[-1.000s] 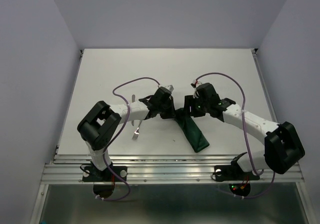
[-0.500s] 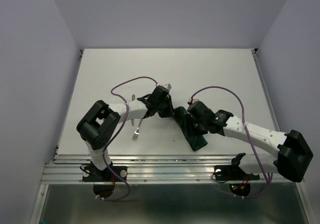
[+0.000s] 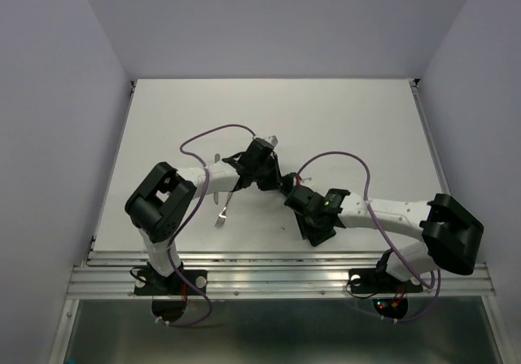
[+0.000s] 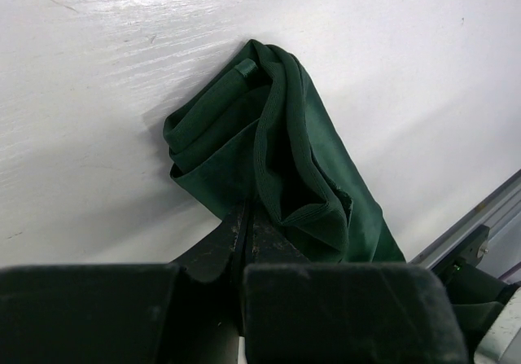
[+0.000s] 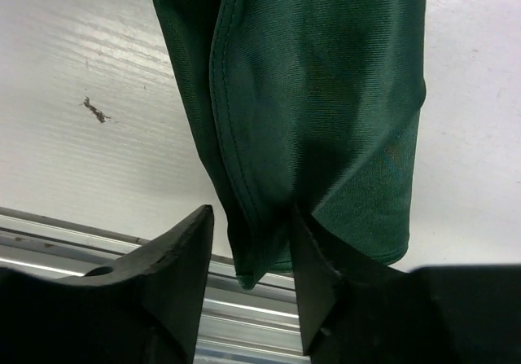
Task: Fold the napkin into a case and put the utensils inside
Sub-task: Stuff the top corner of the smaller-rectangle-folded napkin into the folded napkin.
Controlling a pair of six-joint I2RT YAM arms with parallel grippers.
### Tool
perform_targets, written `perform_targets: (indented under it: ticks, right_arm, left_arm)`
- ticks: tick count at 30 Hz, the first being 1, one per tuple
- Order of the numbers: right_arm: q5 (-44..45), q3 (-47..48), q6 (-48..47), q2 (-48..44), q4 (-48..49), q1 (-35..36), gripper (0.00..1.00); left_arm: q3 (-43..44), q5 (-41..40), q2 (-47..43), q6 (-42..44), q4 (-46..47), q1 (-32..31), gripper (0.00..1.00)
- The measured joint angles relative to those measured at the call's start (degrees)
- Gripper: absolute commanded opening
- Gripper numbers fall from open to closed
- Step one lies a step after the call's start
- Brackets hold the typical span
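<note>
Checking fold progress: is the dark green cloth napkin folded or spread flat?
Folded: the dark green cloth napkin lies as a narrow layered strip, bunched at one end, not spread flat.

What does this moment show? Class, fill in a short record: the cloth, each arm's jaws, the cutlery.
napkin: dark green, bunched into a narrow strip on the table
left gripper: jaws shut on the napkin's edge
right gripper: jaws apart, straddling the napkin's near end
fork: on the table, left of the napkin, outside it
</note>
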Motion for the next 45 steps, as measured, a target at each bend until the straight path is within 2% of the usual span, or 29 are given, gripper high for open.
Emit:
perform_targets:
  ticks: [2,3,10,17,18,20,27,41,43,45]
  right_arm:
    - [0.7,0.1,0.3,0.9,-0.2,0.8,0.34]
    - [1.2,0.1,0.7,1.1,-0.4,1.0,0.33]
    - [2.4,0.3,1.8,0.6,-1.7,1.2,0.33]
    - [2.4,0.3,2.5,0.1,-2.6,1.2,0.26]
    - [2.4,0.4,2.5,0.0,-2.9,1.2,0.19]
    - [2.4,0.4,2.7,-0.1,-3.0,1.2,0.12]
    - [2.5,1.2,2.6,-0.5,-4.0,1.4,0.01]
    - [5.4,3.0,2.8,0.9,-7.6,2.6,0.01]
    - [5.4,3.0,2.8,1.4,-7.6,2.6,0.06]
    - [5.4,3.0,3.0,1.8,-7.5,2.6,0.19]
  left_arm:
    - [0.0,0.2,0.0,0.1,0.0,0.2,0.0]
    - [0.0,0.3,0.0,0.2,0.0,0.3,0.0]
    - [-0.4,0.8,0.0,0.4,0.2,0.6,0.0]
    - [-0.4,1.1,0.2,0.8,0.5,0.9,0.0]
    - [-0.4,1.2,0.3,0.8,0.5,1.0,0.0]
    - [-0.5,1.2,0.4,0.8,0.7,1.0,0.0]
    - [-1.1,1.3,0.5,1.1,1.0,1.3,0.0]
    - [-1.1,1.4,0.5,1.2,1.2,1.7,0.0]
    - [-1.1,1.4,0.5,1.2,1.2,1.8,0.0]
    - [-1.1,1.5,0.5,1.2,1.2,1.9,0.0]
